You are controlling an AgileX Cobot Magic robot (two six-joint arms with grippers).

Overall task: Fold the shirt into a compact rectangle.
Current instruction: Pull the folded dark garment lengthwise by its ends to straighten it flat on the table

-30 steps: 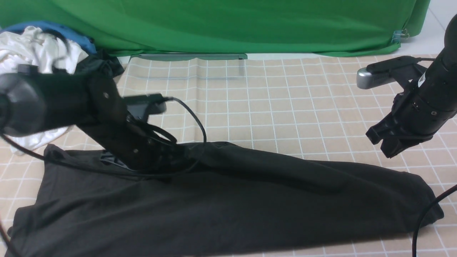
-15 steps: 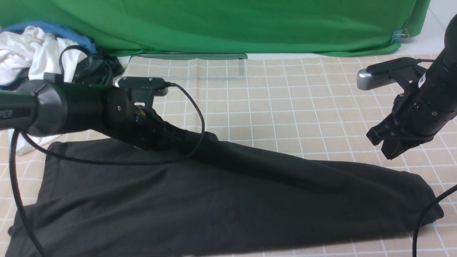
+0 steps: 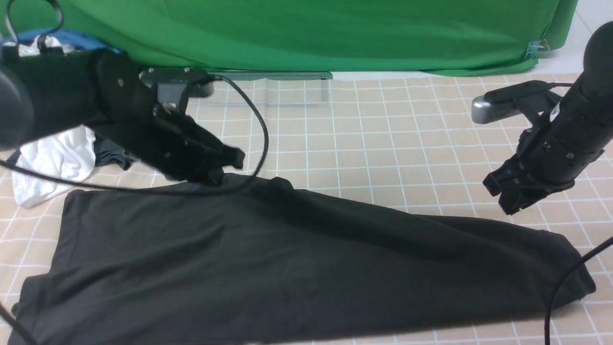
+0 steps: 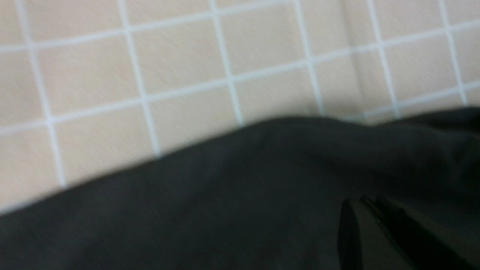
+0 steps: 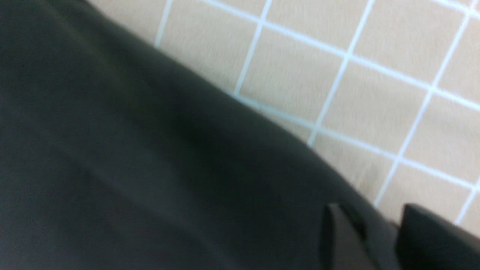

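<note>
The black shirt (image 3: 287,268) lies flat as a long band across the checked table, with a low ridge along its far edge. No print or label shows. My left gripper (image 3: 233,158) hovers just above the shirt's far edge left of centre; in the left wrist view its fingers (image 4: 375,225) are pressed together with nothing between them, over the black cloth (image 4: 225,195). My right gripper (image 3: 500,196) hangs above the far edge near the shirt's right end. In the right wrist view it (image 5: 378,221) stands open over the shirt (image 5: 150,150), with nothing in it.
A heap of white (image 3: 52,153), blue and dark grey clothes lies at the back left, partly behind my left arm. A green backdrop (image 3: 311,33) closes off the far side. Black cables loop from the left arm (image 3: 261,139) and across the shirt's right end (image 3: 565,282).
My left arm has lifted off the shirt's far edge; the cloth has settled flat there. The right gripper has shifted slightly left and its jaws have parted.
</note>
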